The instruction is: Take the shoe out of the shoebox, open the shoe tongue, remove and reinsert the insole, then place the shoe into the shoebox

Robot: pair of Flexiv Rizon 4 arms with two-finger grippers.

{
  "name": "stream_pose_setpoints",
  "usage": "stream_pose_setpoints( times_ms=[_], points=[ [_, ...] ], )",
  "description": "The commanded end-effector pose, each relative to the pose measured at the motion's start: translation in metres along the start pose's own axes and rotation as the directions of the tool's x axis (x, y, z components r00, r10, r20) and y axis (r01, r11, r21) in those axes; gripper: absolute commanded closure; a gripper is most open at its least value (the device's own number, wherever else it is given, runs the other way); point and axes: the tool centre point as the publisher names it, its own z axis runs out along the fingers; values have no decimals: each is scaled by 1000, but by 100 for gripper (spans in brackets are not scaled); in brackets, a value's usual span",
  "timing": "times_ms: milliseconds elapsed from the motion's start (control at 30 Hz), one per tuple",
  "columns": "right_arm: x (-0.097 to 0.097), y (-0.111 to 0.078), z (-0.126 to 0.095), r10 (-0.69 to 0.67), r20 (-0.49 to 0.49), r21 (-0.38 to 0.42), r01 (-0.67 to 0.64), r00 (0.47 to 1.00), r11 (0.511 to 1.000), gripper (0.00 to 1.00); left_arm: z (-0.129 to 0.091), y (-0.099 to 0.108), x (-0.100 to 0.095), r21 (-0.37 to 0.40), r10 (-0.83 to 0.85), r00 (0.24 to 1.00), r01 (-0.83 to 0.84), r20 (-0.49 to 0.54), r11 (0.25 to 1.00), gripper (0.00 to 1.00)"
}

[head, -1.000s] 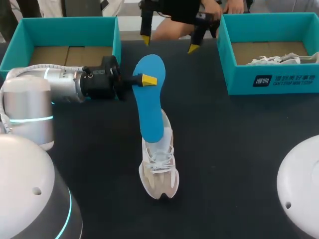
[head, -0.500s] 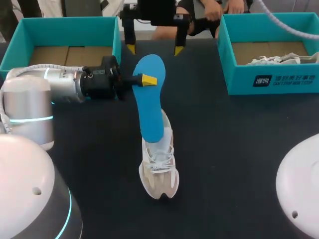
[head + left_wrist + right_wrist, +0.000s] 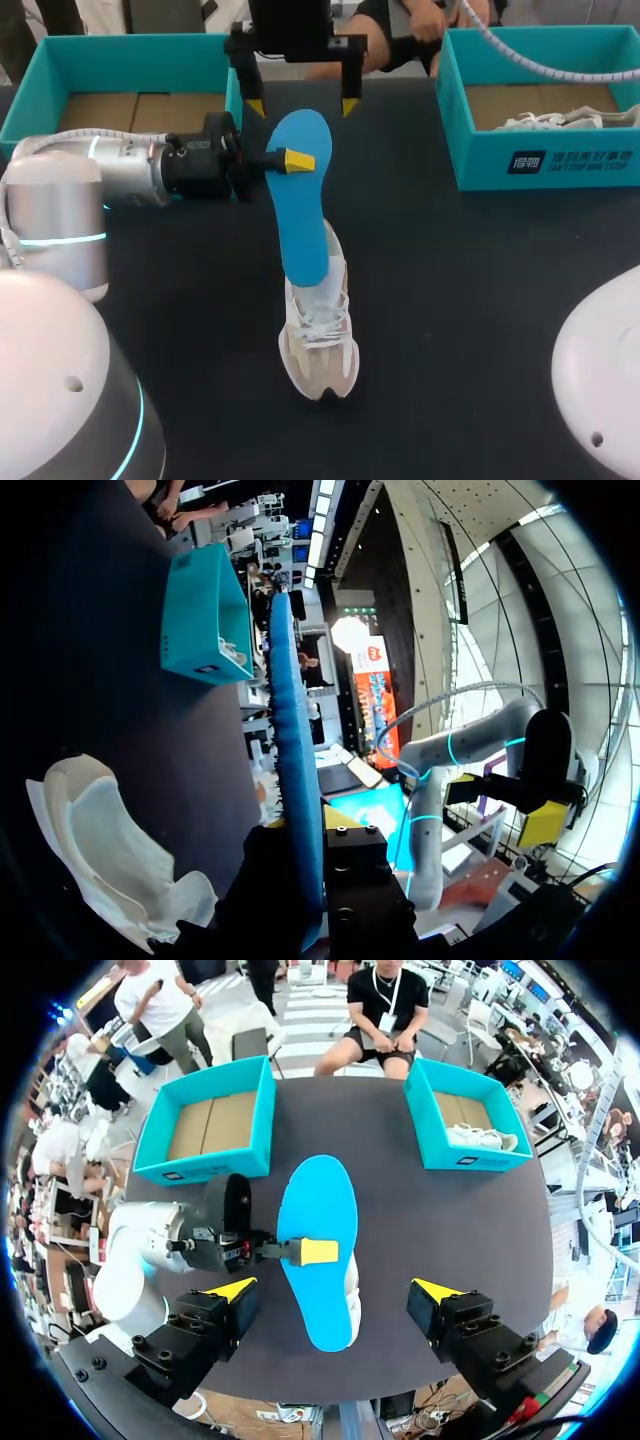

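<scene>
Blue insole (image 3: 302, 200), about level in the air above the white shoe (image 3: 320, 345) (mid-table (image 3: 450, 300), between the left shoebox (image 3: 140, 50) and the right shoebox (image 3: 580, 165)), is clamped by my left gripper (image 3: 297, 160), while I see my right gripper (image 3: 302, 106) hanging wide apart just beyond it.

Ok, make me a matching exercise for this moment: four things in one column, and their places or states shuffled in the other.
Things
1. blue insole
2. white shoe
3. right gripper
4. right shoebox

Places or states
A. open, above the insole's far end
B. lying on the black table, between the boxes
C. holds a second shoe
D. clamped in the left gripper

Pairs: 1-D, 2-B, 3-A, 4-C
</scene>
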Motion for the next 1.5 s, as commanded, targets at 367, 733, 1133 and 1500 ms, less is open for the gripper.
stream_pose_setpoints(
  times_ms=[367, 733, 1133, 1500],
  points=[
    [-29, 1, 22, 143, -640, 120, -86, 755, 989, 0, 0, 1, 0, 3, 0, 1000, 0, 2, 1000, 100],
    [-45, 7, 29, 146, -927, 62, -241, 346, 968, 0, 0, 1, 0, 3, 0, 1000, 0, 2, 1000, 100],
    [-52, 9, 27, 153, -948, 84, -245, 278, 966, 0, 0, 1, 0, 3, 0, 1000, 0, 2, 1000, 100],
    [-56, 8, 46, 140, -987, 126, -150, 83, 981, 0, 0, 1, 0, 3, 0, 1000, 0, 2, 1000, 100]
  ],
)
